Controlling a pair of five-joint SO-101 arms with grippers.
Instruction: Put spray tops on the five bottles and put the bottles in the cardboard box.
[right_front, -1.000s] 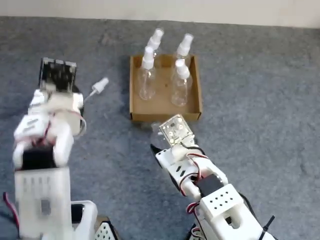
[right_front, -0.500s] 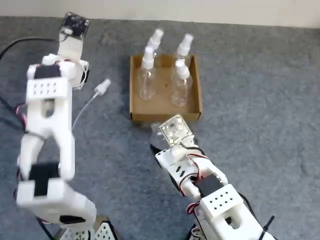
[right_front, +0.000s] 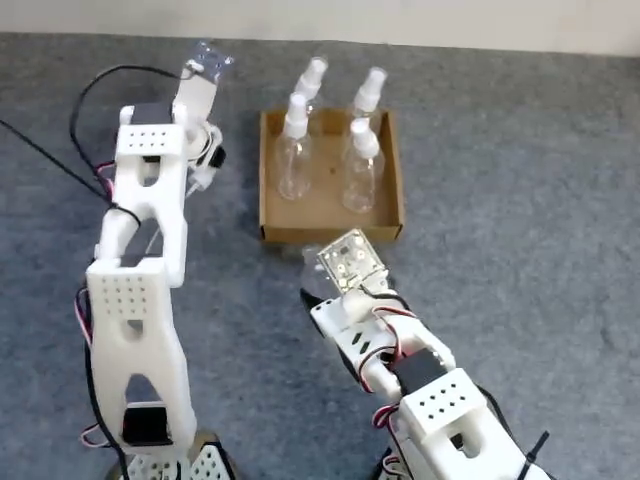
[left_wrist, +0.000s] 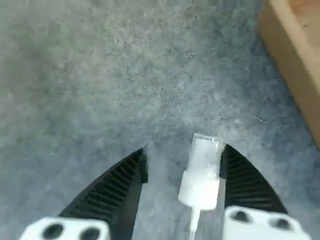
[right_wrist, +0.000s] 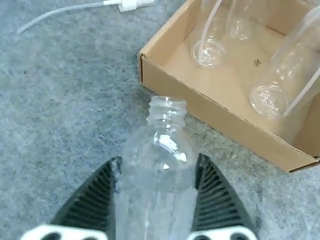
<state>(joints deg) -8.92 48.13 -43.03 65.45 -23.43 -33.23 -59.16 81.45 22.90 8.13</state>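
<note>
A white spray top (left_wrist: 201, 172) with its thin tube lies on the grey carpet between the fingers of my open left gripper (left_wrist: 183, 155), close to one finger; from above that gripper (right_front: 205, 165) sits left of the cardboard box (right_front: 330, 232). My right gripper (right_wrist: 159, 162) is shut on a clear bottle (right_wrist: 157, 150) with a bare neck, held just in front of the box's near wall (right_wrist: 200, 107). From above, this bottle (right_front: 312, 256) pokes out beyond the right arm. The loose spray top (right_wrist: 130, 4) also lies beyond it.
Several clear bottles (right_front: 294, 150) with white spray tops stand in the box. Grey carpet runs all around, with open floor to the right of the box. The left arm (right_front: 140, 260) stretches along the left side.
The left arm has swung down and to the right until its open gripper straddles the spray top. The right arm and its bottle have kept still.
</note>
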